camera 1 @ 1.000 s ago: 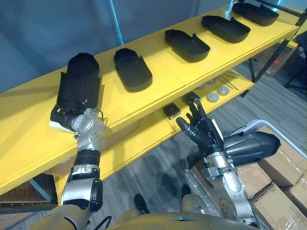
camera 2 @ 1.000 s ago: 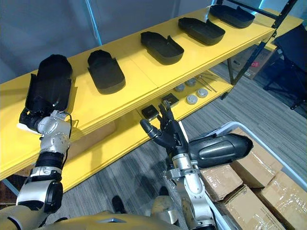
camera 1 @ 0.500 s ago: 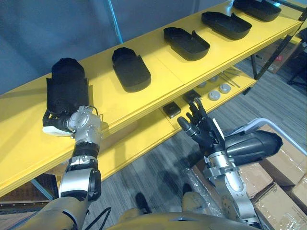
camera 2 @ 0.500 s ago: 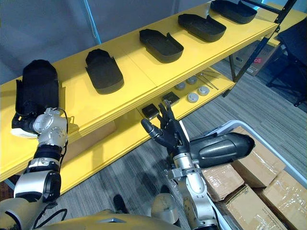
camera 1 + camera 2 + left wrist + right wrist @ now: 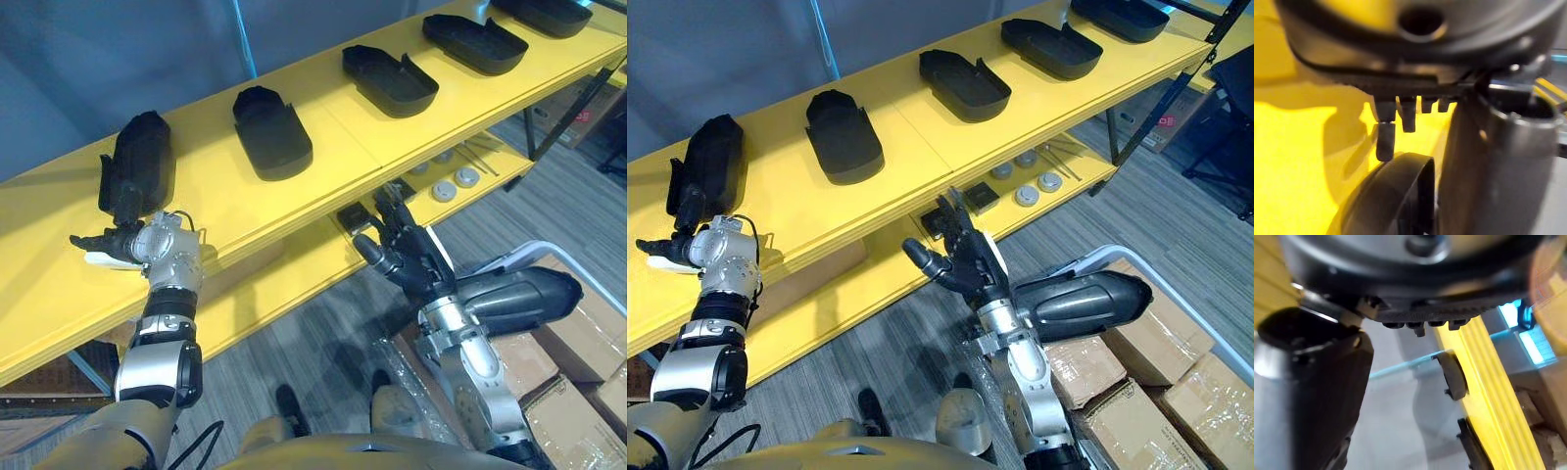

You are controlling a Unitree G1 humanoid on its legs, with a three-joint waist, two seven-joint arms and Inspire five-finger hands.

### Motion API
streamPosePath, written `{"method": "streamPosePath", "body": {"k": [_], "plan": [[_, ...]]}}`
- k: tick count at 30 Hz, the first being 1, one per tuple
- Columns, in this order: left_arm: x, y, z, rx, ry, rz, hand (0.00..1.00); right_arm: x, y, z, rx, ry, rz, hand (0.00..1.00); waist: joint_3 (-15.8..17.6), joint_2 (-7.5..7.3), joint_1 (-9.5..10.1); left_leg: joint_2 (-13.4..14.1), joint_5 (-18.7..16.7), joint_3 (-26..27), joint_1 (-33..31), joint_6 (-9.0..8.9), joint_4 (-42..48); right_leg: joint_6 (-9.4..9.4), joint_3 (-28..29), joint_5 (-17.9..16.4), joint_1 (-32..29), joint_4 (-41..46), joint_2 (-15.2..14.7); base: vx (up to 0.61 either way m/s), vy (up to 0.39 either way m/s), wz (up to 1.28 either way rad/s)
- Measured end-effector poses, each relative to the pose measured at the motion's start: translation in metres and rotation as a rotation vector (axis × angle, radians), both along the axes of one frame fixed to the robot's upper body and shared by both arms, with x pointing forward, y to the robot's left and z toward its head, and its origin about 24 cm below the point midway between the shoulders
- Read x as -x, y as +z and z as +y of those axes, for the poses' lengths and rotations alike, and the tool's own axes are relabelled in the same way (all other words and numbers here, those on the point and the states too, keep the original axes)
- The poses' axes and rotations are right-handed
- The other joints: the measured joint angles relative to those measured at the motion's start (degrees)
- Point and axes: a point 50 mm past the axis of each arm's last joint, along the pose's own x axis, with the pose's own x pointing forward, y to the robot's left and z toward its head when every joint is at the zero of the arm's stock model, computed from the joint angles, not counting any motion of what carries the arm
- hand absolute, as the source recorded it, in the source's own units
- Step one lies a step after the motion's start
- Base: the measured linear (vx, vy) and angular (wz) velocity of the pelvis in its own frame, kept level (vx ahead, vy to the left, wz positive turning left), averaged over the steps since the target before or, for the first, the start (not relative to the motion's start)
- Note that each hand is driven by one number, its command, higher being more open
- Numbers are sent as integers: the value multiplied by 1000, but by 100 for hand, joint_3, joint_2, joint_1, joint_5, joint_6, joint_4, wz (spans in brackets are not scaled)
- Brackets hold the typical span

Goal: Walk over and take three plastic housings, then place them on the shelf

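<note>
A black plastic housing (image 5: 143, 164) lies flat, open side up, at the left end of the yellow shelf (image 5: 225, 211). Just in front of its near end is my left hand (image 5: 105, 241), open with fingers spread and apart from the housing. The left wrist view shows its straight fingers (image 5: 1385, 142) above the housing's curved rim (image 5: 1400, 191). Several more black housings (image 5: 272, 132) lie in a row along the shelf to the right. My right hand (image 5: 397, 257) hovers open and empty in front of the lower shelf. A dark rounded housing (image 5: 519, 294) lies beside my right forearm.
The lower yellow shelf (image 5: 294, 279) carries small black boxes (image 5: 353, 217) and round metal parts (image 5: 456, 183). Cardboard boxes (image 5: 578, 338) and a white cart rail (image 5: 509, 259) stand at the lower right. A black shelf leg (image 5: 578, 108) is at the right.
My left hand has opened and let go of the housing, which now lies flat, open side up, on the shelf. The right hand has hardly moved.
</note>
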Motion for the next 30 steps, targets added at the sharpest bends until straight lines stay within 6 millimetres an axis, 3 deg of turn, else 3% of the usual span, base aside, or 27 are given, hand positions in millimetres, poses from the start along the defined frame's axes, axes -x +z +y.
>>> {"method": "streamPosePath", "body": {"k": [8, 11, 19, 22, 25, 27, 30], "plan": [[-23, 17, -40, -86, -235, -88, 100, -24, 54, 64, 8, 293, -238, 100, 41, -64, 471, 3, 202, -447, -178, -12, -99, -42, -433, -25, 9, 95, -2, -12, -20, 29], [-26, 21, -48, -92, -282, -128, 100, -28, 62, 68, -10, 279, -261, 100, 65, -105, 589, -1, 218, -534, -185, -12, -106, -43, -486, -40, 55, 91, -7, 10, -2, 15], [-20, 23, -54, -97, -352, -238, 100, -32, 64, 63, -19, 217, -260, 100, 118, -194, 651, -48, 258, -642, -176, -9, -114, -39, -637, -57, 139, 78, -14, -2, 4, 8], [-4, 21, -68, -83, -376, -304, 100, -34, 65, 59, -20, 200, -268, 100, 118, -196, 715, -73, 264, -688, -157, -2, -115, -35, -682, -59, 192, 66, -32, 13, 11, 8], [25, 16, -86, -158, -416, -284, 100, -35, 66, 57, 22, 180, -289, 100, 115, -210, 773, -93, 270, -789, -138, 6, -118, -23, -792, -49, 312, -15, -38, 13, 4, 17], [54, 10, -92, -282, -432, -206, 100, -35, 66, 59, 95, 162, -315, 100, 114, -223, 846, -95, 268, -850, -41, 3, -141, -19, -879, -46, 482, -103, -22, 14, -15, 14], [81, 12, -86, -473, -418, -136, 100, -37, 64, 58, 213, 112, -348, 100, 111, -235, 966, -88, 252, -940, 36, -21, -170, -15, -1006, -43, 670, -213, 9, 3, -29, 21]]}}
